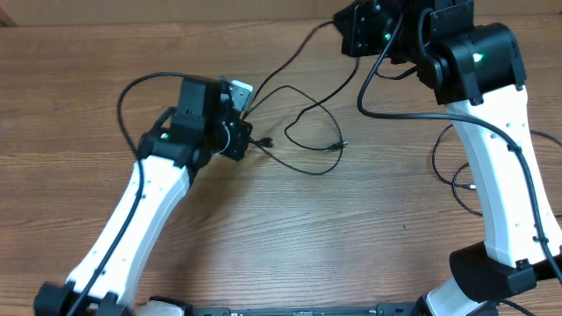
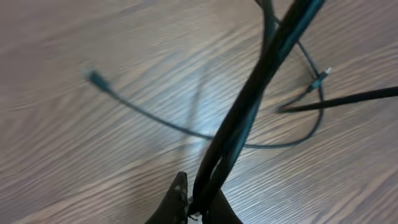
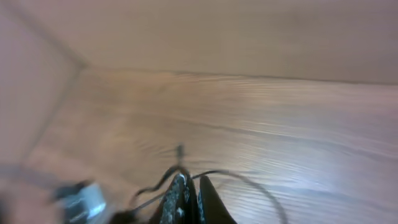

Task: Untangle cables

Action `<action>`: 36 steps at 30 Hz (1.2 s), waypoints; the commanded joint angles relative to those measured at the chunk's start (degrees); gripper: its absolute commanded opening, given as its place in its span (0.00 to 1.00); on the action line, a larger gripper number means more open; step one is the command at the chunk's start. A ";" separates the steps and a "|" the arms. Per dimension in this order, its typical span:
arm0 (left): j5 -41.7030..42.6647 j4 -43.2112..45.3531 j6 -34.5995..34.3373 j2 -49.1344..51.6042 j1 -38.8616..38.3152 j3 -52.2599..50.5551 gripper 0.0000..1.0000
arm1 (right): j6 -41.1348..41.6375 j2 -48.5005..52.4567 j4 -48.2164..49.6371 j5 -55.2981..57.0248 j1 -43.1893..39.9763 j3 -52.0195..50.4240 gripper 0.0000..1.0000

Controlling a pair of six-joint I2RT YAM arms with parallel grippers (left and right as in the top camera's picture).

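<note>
Cables (image 1: 309, 132): not untangled yet, early stage by my read.

Near side, 3 o'clock, beside the right arm (image 1: 500, 175): a side strand (image 1: 437, 158) lies loose on the table (image 1: 263, 254), well apart from the main bunch. Can't tell if it crosses itself.

10 o'clock: left gripper (image 1: 246, 132) is raised well above the table with jaws clamped on the cord. In the wrist view its fingers (image 2: 180, 196) are pinched on what looks like two strands side by side, running taut toward 1 o'clock of that view. So it likely holds more than one line, or a doubled one. A blurred plug (image 2: 93, 78) hangs free at 10 o'clock there, and a silver plug (image 2: 323, 74) sits at 2 o'clock.

Centre: the main loop (image 1: 329, 118) lies flat, with at least one crossing just left of it and two free ends near the 6 o'clock side of the loop.

Far edge, 1 o'clock: right gripper (image 1: 369, 35) is raised with jaws together. The wrist view is blurred, but a thin cord comes out from between its fingers (image 3: 180, 193), so I judge it pinched. One strand runs from the loop up to it.

Done: both ends of the bunch gripped. Left: pull the crossing apart, separate the strands, lay each out alone.
</note>
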 commanded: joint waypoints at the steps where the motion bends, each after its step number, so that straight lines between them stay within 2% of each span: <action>1: -6.10 -2.14 -0.24 -5.20 0.35 0.33 0.04 | 4.81 -0.98 -0.42 10.54 -1.88 1.42 0.04; 8: -6.38 -5.60 -0.90 -9.42 0.35 0.33 0.04 | 4.83 -0.96 -3.39 13.42 -3.67 1.42 0.04; 14: -13.88 -9.18 -2.21 -10.56 0.37 0.33 0.04 | 4.83 -0.96 -6.67 16.90 -5.53 1.40 0.04; 21: -20.11 -11.21 -13.79 -13.94 2.32 0.33 0.04 | 4.87 -0.96 -11.19 27.43 -11.45 1.40 0.04; 25: -22.60 -14.45 -20.26 -14.40 4.37 0.33 0.04 | 6.58 -0.96 -10.80 28.48 -16.09 1.40 0.04; 31: -23.89 -16.52 -21.86 -14.40 5.25 0.33 0.04 | 6.60 -0.96 -10.99 31.58 -20.31 1.40 0.04; 36: -26.82 -18.60 -27.23 -14.40 5.64 0.33 0.04 | 8.37 -0.96 -10.14 35.58 -22.43 1.40 0.04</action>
